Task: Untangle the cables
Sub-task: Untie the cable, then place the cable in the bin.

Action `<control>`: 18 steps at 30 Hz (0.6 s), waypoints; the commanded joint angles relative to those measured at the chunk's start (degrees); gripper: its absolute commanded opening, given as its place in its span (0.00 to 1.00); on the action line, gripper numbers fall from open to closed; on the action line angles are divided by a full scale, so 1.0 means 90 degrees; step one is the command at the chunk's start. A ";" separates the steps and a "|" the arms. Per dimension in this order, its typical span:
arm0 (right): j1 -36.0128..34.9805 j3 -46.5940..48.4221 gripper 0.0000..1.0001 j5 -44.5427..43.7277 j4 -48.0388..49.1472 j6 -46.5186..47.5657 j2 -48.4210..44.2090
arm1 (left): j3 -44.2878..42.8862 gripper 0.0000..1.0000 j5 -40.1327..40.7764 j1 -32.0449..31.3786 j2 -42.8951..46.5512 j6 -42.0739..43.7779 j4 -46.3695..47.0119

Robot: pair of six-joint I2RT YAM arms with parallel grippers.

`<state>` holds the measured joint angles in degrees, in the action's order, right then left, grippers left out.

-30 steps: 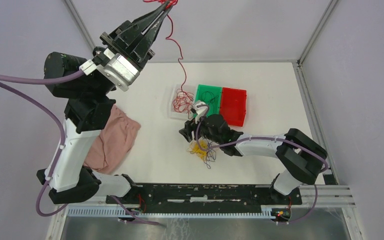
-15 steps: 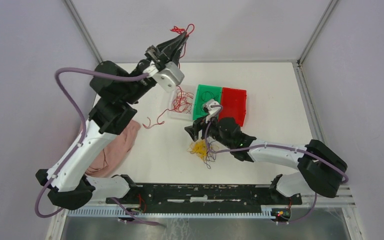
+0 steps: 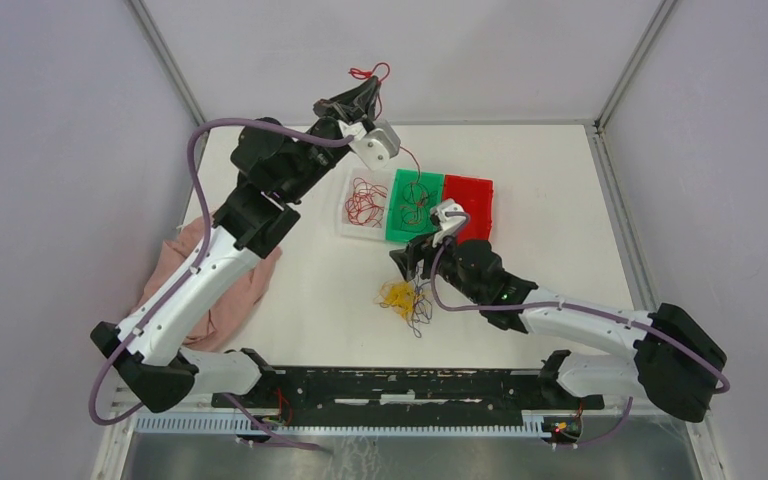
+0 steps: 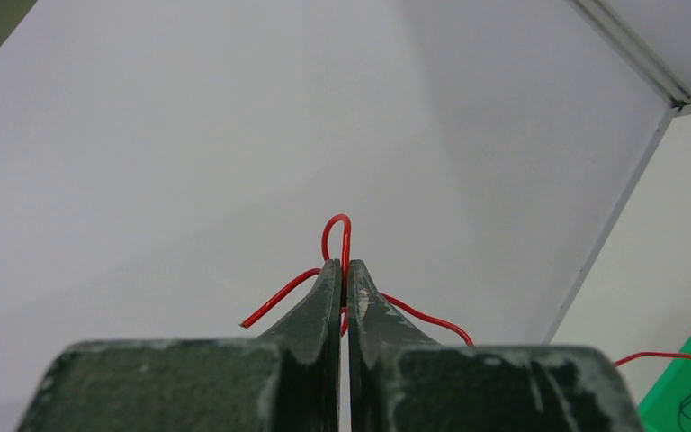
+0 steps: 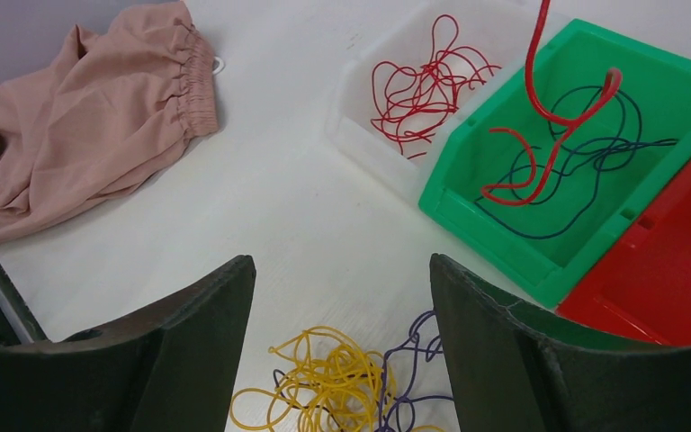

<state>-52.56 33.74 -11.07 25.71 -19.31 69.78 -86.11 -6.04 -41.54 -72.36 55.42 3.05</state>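
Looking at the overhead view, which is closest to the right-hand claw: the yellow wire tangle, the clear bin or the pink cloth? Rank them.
From the right gripper:
1. yellow cable tangle, right beside it, toward the near edge.
2. clear bin, farther back and left.
3. pink cloth, far left.

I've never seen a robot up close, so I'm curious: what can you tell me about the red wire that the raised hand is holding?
The red wire is thin, smooth and springy-looking, likely plastic-coated. The left hand pinches it near one end, so a small loop and a short tail stick out past the fingertips. The rest hangs down in loose curls, its lower end in the air above the green tray, over a dark wire.
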 commanded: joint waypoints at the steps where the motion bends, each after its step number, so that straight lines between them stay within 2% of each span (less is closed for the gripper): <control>1: 0.0124 -0.0080 0.78 -0.0340 0.0003 -0.0085 -0.0379 | -0.0479 0.03 0.0094 0.0141 -0.0255 0.0375 0.0616; 18: 0.0366 -0.0462 0.76 -0.0578 -0.0391 -0.0110 -0.1081 | -0.1099 0.03 -0.0101 0.0599 -0.1012 0.0325 0.0788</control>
<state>-49.60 30.09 -15.31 21.23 -19.75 61.84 -92.60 -6.33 -37.78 -80.71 56.69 6.24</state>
